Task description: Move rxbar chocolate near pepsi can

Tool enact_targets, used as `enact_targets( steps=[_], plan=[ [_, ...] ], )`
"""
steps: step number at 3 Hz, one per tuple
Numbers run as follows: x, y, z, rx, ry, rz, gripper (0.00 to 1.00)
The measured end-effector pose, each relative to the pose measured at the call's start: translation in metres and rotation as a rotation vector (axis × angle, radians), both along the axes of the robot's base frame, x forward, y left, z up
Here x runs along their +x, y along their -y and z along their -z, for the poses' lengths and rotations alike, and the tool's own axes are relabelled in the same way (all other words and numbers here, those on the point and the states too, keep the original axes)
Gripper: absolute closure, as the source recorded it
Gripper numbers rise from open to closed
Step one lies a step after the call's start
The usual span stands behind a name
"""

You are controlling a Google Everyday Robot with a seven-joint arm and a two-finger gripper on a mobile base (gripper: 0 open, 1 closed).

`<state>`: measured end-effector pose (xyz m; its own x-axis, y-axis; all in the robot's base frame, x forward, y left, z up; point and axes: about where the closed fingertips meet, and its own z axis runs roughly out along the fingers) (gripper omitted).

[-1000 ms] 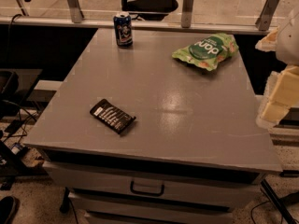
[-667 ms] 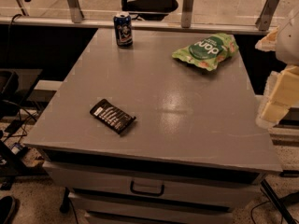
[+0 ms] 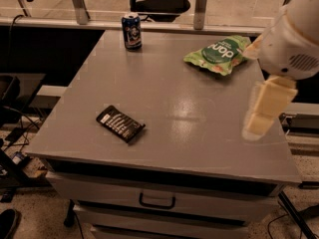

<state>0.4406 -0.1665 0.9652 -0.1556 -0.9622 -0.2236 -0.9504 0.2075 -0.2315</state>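
The rxbar chocolate is a flat black wrapper with white lettering, lying at the front left of the grey table. The pepsi can stands upright at the table's back left corner, far behind the bar. My gripper hangs from the white arm above the table's right edge, well to the right of the bar and far from the can. It holds nothing that I can see.
A green crinkly chip bag lies at the back right of the table, just behind the arm. A drawer with a handle is under the tabletop. An office chair and railing posts stand behind the table. Cables lie on the floor at left.
The arm and gripper have moved left, from beside the table's right edge to above it. The bar, the can and the chip bag have not moved.
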Motion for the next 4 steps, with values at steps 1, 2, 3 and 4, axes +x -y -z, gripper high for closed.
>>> enact_targets(
  steps=[1,2,3,4],
  plan=[
    [0.004,-0.070,0.028,0.018,-0.048,-0.051,0.00],
    [0.008,-0.113,0.045,0.033,-0.084,-0.050,0.00],
    [0.013,-0.160,0.057,0.047,-0.086,-0.062,0.00],
    [0.023,-0.195,0.074,0.070,-0.081,-0.064,0.00]
  ],
)
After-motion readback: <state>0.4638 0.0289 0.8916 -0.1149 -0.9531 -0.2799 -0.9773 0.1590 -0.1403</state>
